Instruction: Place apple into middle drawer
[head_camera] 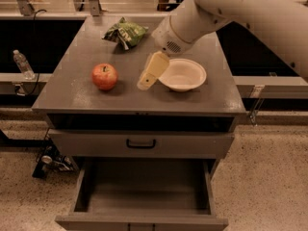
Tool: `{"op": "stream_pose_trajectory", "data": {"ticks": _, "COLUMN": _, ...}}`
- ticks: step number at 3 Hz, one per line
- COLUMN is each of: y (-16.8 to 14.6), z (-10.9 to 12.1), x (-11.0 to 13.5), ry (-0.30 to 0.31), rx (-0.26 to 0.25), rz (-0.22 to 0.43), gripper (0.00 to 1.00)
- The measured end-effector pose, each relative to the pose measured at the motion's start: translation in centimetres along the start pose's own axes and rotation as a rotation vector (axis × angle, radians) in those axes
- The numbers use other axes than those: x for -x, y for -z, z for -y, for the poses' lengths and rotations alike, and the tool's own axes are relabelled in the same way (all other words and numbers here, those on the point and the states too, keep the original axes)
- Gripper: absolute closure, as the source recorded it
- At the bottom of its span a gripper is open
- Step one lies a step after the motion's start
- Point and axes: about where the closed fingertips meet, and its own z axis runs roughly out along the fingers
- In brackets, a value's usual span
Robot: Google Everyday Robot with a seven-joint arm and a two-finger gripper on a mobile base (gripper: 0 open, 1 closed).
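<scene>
"So, where does the apple [105, 76] sit?"

"On the grey cabinet top [67, 97], toward its left side, upright and free of everything. Nothing is touching it."

"And the gripper [150, 73]?"

"Just to the apple's right, between it and the white bowl [192, 73], tilted down toward the surface. It is near the apple but apart from it. Whether it is open or closed I cannot tell; it reads as one pale wedge from this angle, and it may be hovering or resting on the top."

"Which step is this, then?"

"I'd judge it as the approach, before any grasp. The middle drawer [144, 191] is already pulled out below, its grey tray bare, so only the pick and the drop remain."

"What does the next move need?"

"A shift left to bring the gripper over the apple, then down around its widest part. A round apple can roll if nudged sideways, so a centred descent matters. The green snack bag [125, 32] lies well behind and should not interfere. After lifting, the arm [207, 18] must carry forward past the closed drawer front [140, 143] before lowering."
</scene>
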Motion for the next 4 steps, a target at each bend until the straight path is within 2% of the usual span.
{"op": "stream_pose_trajectory", "data": {"ticks": 1, "y": -3.6, "z": -0.9, "x": 3.3, "ry": 0.033, "rx": 0.039, "rz": 0.069, "gripper": 0.00}}
{"op": "stream_pose_trajectory", "data": {"ticks": 2, "y": -5.5, "z": -1.4, "x": 5.0, "ry": 0.053, "rx": 0.060, "rz": 0.104, "gripper": 0.00}}
{"op": "stream_pose_trajectory", "data": {"ticks": 4, "y": -11.9, "z": -2.0, "x": 7.0, "ry": 0.061, "rx": 0.101, "rz": 0.143, "gripper": 0.00}}
